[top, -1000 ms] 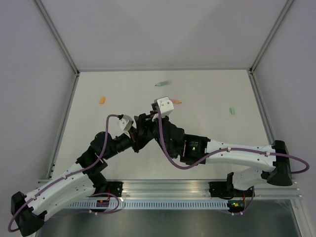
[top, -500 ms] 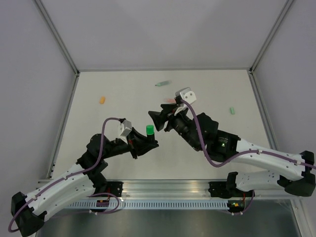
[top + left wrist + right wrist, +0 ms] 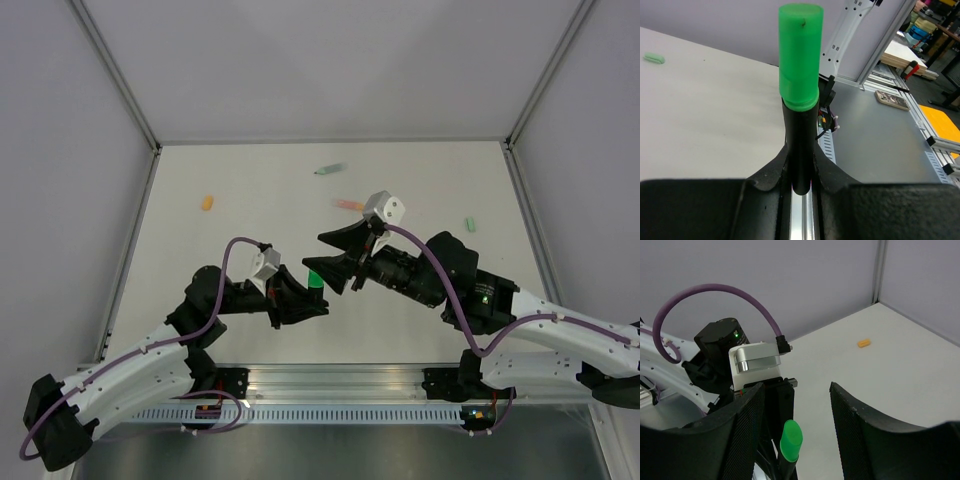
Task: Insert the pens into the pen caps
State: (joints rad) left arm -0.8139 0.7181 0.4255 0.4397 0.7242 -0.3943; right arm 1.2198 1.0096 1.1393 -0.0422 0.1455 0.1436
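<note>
Jaws narrow on the left gripper [image 3: 800, 167], pinched onto the black lower barrel of the black-and-green pen [image 3: 800, 135]. Pen gripped near its bottom end and standing up crosswise to the fingers, with the bright green cap [image 3: 800, 55] at its far end and a seam partway down the green. Jaws well apart on the right gripper [image 3: 796, 400], one mesh-faced finger on each side of the green tip, the tip closer to the finger at the left of that wrist view; impossible to tell whether touching. From above, both grippers facing each other over the near middle of the table [image 3: 200, 250], the held pen between them. Farther back on the table: mint green pen [image 3: 328, 169] near the far edge, salmon orange pen [image 3: 348, 204] just beside the right wrist's white camera block, orange cap [image 3: 207, 202] off to the left, mint green cap [image 3: 468, 224] off to the right. All four lying flat, apart from one another and from the held pen.
</note>
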